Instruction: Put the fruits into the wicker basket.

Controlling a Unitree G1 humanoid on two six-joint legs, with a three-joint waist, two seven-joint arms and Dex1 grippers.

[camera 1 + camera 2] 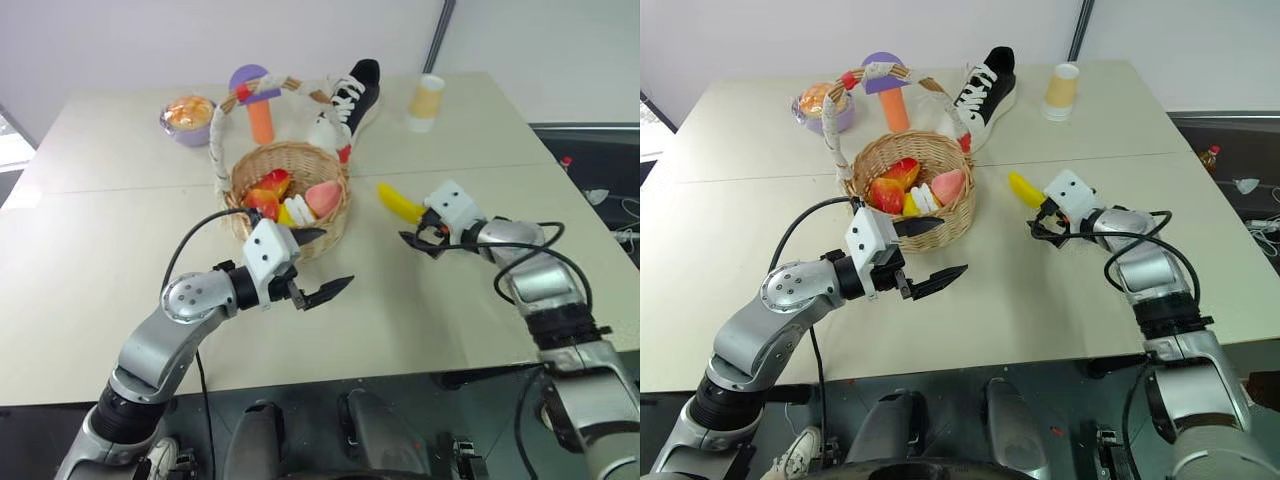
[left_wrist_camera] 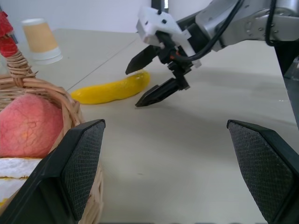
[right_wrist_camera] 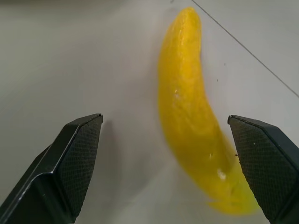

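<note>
Beige table (image 1: 120, 260): curved glossy yellow banana (image 1: 399, 204), wicker basket (image 1: 322, 235) nearby.

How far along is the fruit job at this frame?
Done: the peach and the red-yellow fruit lie in the wicker basket. In hand: nothing held; the right gripper is open at the banana, which lies on the table. Left: grasp the banana and drop it in.

One wicker basket (image 1: 908, 190) stands on the table (image 1: 740, 260), with three fruits in it: a mango (image 1: 892, 190), a peach (image 1: 947, 186) and a small red-orange fruit (image 1: 905, 170). One banana (image 1: 1024, 190) lies to its right. Far off stand one shoe (image 1: 987, 83), one paper cup (image 1: 1061, 90), one purple bowl (image 1: 824, 110) and one toy mushroom (image 1: 891, 88).
</note>
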